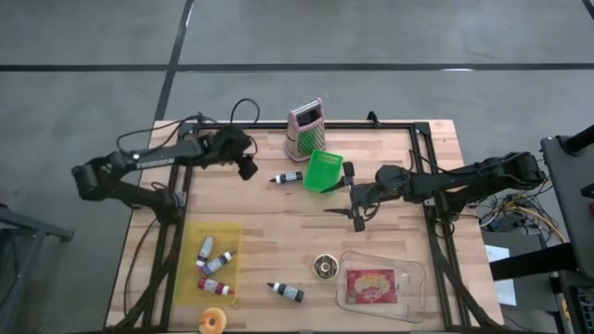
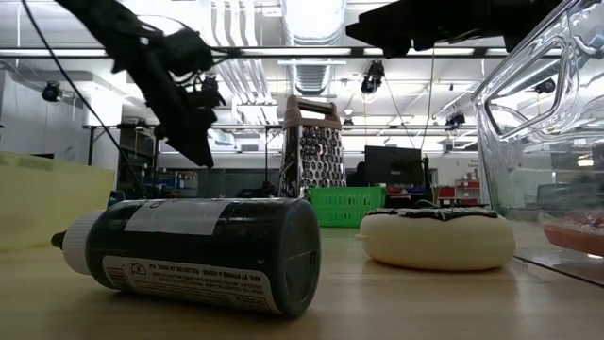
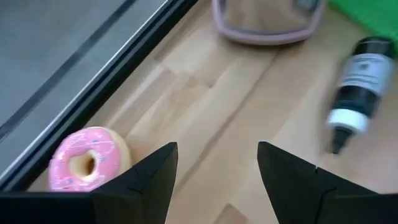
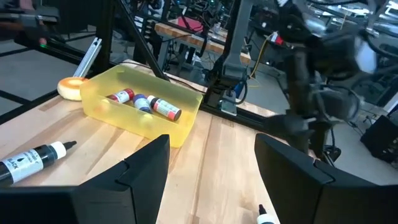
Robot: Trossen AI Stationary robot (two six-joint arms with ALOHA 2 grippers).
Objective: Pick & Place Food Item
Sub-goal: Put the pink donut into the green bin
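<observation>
— Pink donut (image 3: 89,160), that's the food it's after, I'd say. It lies at the far edge of the counter (image 1: 371,269), right by the frame rail (image 3: 81,81).

— Left fingers (image 3: 149,180) are spread, holding nothing, well above the counter, with the donut off to their left.

— If it closes off-centre, it could nudge the donut off the edge, or clip that rail.

— And the right gripper (image 1: 358,211)?

— Mid-counter by the green bin (image 1: 322,172), spread as well, empty.

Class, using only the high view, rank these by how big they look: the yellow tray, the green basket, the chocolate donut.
1. Yellow tray, largest.
2. Green basket.
3. Chocolate donut, smallest.
All three sit on the table, so the overhead camera distorts little.
</observation>
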